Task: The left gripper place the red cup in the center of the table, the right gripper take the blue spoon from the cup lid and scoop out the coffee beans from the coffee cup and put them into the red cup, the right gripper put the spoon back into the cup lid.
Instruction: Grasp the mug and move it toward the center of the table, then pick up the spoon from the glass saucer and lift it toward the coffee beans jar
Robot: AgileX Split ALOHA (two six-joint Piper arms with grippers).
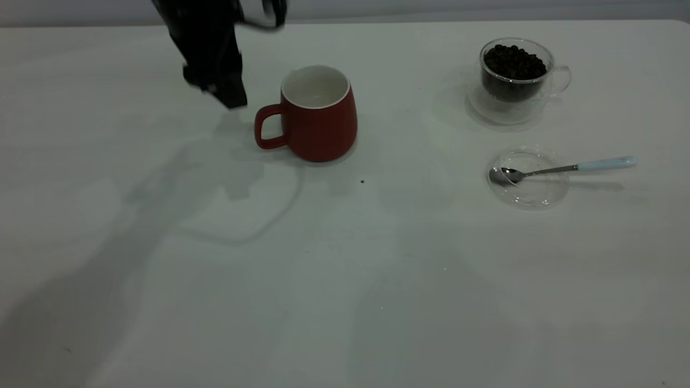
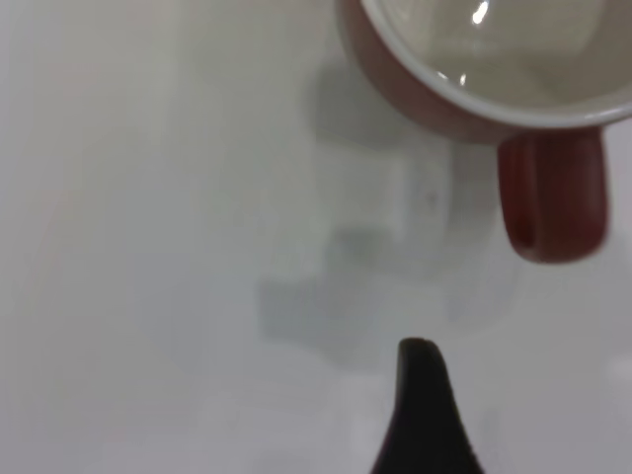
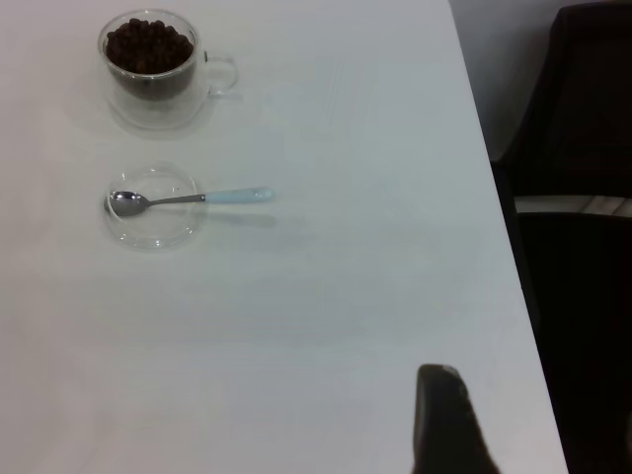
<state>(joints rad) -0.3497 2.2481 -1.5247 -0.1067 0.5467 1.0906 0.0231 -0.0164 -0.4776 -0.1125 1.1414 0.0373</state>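
Dark red cup [image 1: 318,121] white inside, pale-blue-handled spoon [image 1: 566,168], near-black beans [image 1: 513,62]

The table [image 1: 345,280] was plain white, with a few tiny dark specks. Soft grey shadows lay across its left and near parts. A pale wall [image 1: 485,8] ran behind the far edge. Beyond the right edge, in the right wrist view, stood dark furniture [image 3: 583,197] with a pale band.

One red cup [image 1: 319,116], one coffee cup [image 1: 515,78] with a single heap of coffee beans [image 1: 513,62], too many to count. One cup lid [image 1: 531,188], one blue spoon [image 1: 566,168]. Two grippers: left gripper [image 1: 223,94], right gripper [image 3: 444,420].
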